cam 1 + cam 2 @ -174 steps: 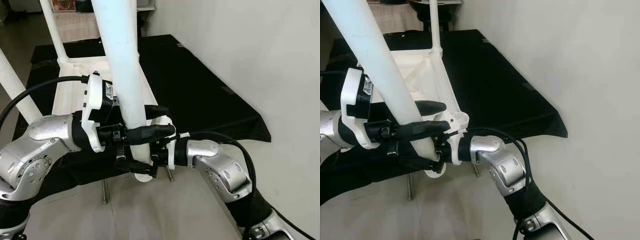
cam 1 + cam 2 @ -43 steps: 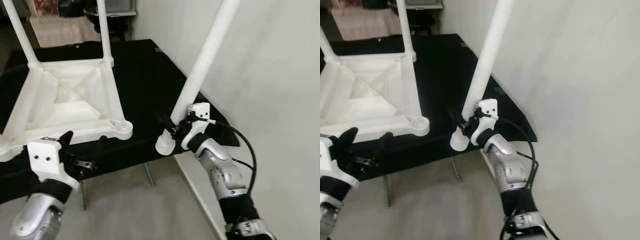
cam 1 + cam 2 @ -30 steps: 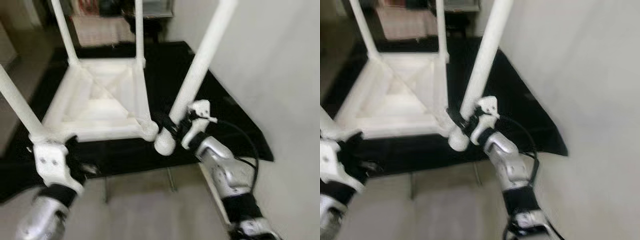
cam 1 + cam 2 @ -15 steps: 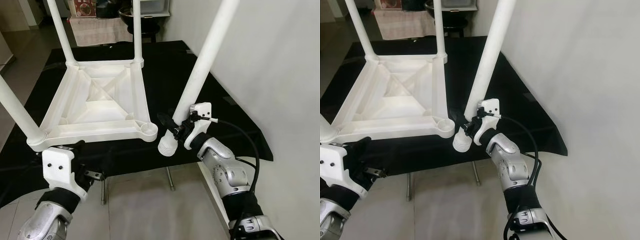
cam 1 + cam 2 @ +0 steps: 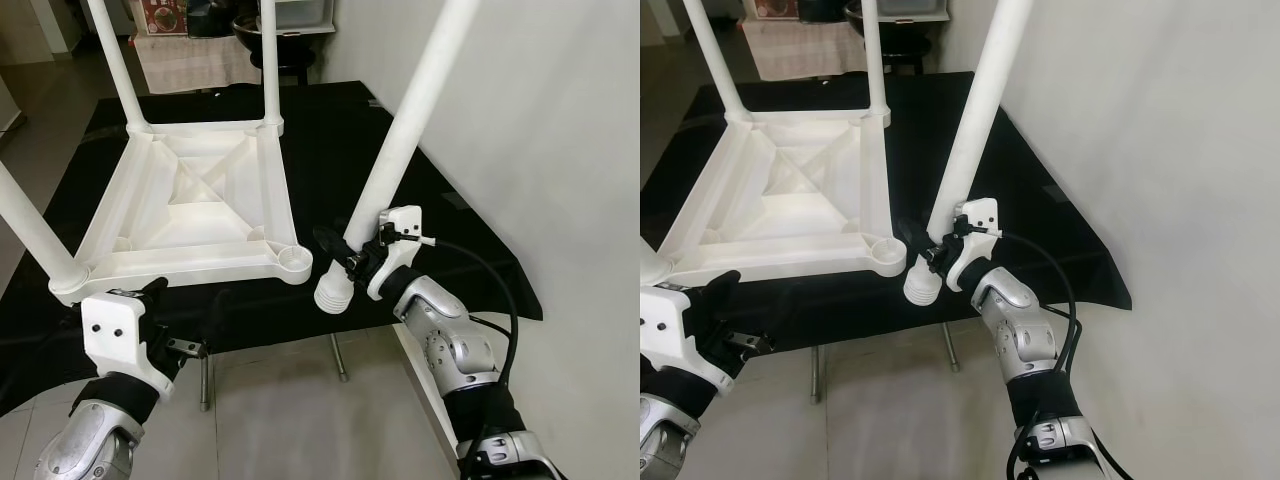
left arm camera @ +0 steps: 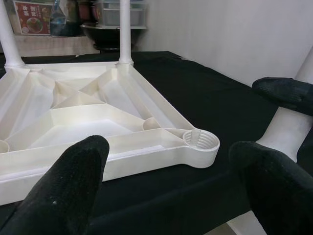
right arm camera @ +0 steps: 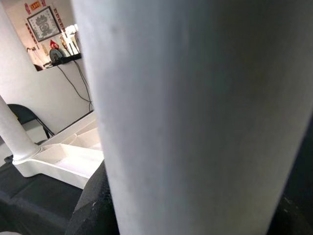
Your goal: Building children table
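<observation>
While right end effector [image 5: 345, 262] clamps leg [image 5: 400, 150] | socket [image 6: 201, 140] empty

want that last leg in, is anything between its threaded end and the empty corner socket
Nothing visible. The right gripper holds the leg tilted, its threaded end just off the table beside the empty socket, with only open air and black cloth between. The left gripper is open, in front of the table's near edge.
</observation>
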